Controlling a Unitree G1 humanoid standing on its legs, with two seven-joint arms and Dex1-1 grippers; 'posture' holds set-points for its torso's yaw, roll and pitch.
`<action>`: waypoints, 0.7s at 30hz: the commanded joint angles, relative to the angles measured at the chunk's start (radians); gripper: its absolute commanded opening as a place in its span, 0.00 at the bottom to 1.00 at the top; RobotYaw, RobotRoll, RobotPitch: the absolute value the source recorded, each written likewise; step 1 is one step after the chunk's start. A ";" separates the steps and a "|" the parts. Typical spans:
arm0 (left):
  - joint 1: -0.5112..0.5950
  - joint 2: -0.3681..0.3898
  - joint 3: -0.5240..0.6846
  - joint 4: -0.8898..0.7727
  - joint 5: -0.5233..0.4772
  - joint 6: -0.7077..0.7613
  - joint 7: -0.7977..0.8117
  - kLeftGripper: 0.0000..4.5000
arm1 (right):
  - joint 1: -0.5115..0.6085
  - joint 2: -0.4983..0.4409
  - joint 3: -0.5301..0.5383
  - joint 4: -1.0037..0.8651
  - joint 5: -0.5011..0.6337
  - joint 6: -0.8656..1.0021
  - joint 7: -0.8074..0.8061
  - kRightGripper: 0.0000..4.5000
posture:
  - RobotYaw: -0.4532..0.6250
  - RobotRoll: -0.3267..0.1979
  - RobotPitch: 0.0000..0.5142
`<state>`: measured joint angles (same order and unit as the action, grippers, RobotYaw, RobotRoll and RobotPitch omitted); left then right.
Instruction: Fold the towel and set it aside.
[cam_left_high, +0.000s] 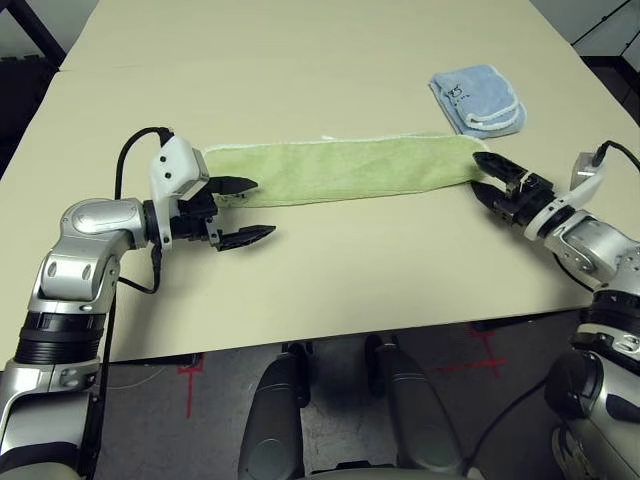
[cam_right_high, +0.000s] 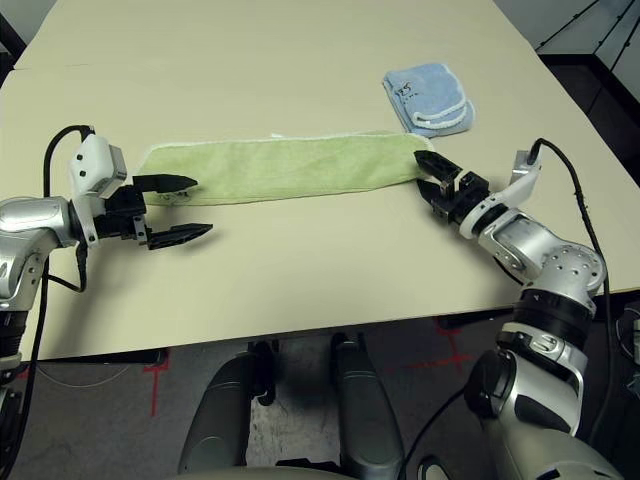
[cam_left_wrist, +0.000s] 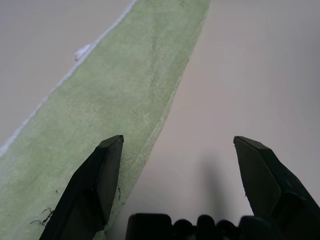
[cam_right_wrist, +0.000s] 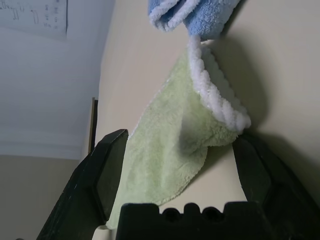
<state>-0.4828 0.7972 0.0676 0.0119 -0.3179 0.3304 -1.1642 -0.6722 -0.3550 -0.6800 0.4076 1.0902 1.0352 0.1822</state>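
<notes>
Even, fairly bright overhead light falls on the table (cam_left_high: 330, 270), with no glare and only faint, soft-edged shadows beneath the left gripper (cam_left_high: 243, 211) and the right gripper (cam_left_high: 487, 178). In the left wrist view the towel (cam_left_wrist: 115, 95) is crisp near the fingers (cam_left_wrist: 95, 185) and softens farther away, with a dim blurred shadow on the bare table beside it. In the right wrist view the fingers frame a sharp towel corner that casts a darker shadow, while the background beyond the table is hazy.
</notes>
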 joint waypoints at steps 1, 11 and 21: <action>0.018 0.013 -0.001 -0.028 -0.011 0.009 0.003 0.99 | -0.009 -0.005 0.018 0.066 -0.050 -0.058 0.012 0.99 | 0.38 0.62 0.50; 0.028 0.017 0.001 -0.027 -0.010 0.006 0.001 1.00 | -0.006 -0.005 0.028 0.079 -0.066 -0.085 0.029 0.70 | 0.38 0.62 0.49; 0.037 0.017 0.000 -0.018 -0.009 -0.005 -0.002 1.00 | 0.028 -0.007 0.015 0.035 -0.045 -0.080 0.013 0.01 | 0.37 0.62 0.47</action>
<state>-0.4631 0.8036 0.0677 0.0101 -0.3182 0.3330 -1.1638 -0.6831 -0.3582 -0.6502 0.4361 1.0489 0.9482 0.2139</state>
